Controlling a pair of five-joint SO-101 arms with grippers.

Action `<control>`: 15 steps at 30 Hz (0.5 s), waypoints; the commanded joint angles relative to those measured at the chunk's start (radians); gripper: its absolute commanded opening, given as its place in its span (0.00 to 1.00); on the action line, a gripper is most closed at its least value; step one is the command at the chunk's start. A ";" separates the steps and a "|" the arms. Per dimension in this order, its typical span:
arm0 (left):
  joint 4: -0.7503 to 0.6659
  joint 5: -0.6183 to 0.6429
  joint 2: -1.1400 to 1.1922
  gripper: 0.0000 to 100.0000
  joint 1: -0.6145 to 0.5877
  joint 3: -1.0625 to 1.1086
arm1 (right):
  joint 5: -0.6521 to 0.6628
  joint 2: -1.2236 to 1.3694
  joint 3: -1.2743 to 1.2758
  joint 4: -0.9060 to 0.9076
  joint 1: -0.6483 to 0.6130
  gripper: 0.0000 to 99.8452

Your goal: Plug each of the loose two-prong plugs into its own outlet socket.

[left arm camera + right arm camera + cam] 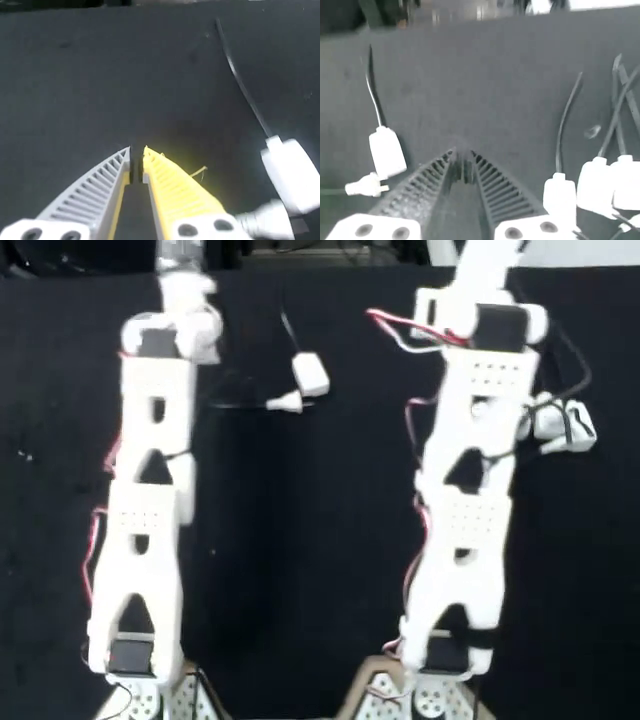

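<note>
On the black table between the arms lies a white outlet socket (310,373) (294,173) (386,152) on a thin black cable (239,80). A small white two-prong plug (285,402) (366,188) (260,225) lies loose just beside it, prongs pointing toward the socket. My left gripper (136,151), one grey and one yellow finger, is shut on nothing, a little to the left of that socket. My right gripper (463,159) is also shut with nothing in it, above bare cloth. To its right lies a cluster of white sockets and plugs (565,426) (595,187).
Both white arms (150,490) (475,470) stretch away from their bases at the near edge. Several dark cables (620,100) trail from the right-hand cluster toward the table's far edge. One more white plug body (560,196) sits by the right gripper.
</note>
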 commanded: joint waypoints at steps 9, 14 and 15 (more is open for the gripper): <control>0.404 0.041 -0.489 0.06 -0.076 -0.033 | -0.009 -0.720 0.618 0.031 -0.031 0.01; 0.404 0.046 -0.523 0.06 -0.084 0.050 | 0.034 -1.009 1.061 -0.169 -0.143 0.01; 0.404 0.048 -0.542 0.06 -0.084 0.073 | 0.032 -1.046 1.167 -0.244 -0.161 0.01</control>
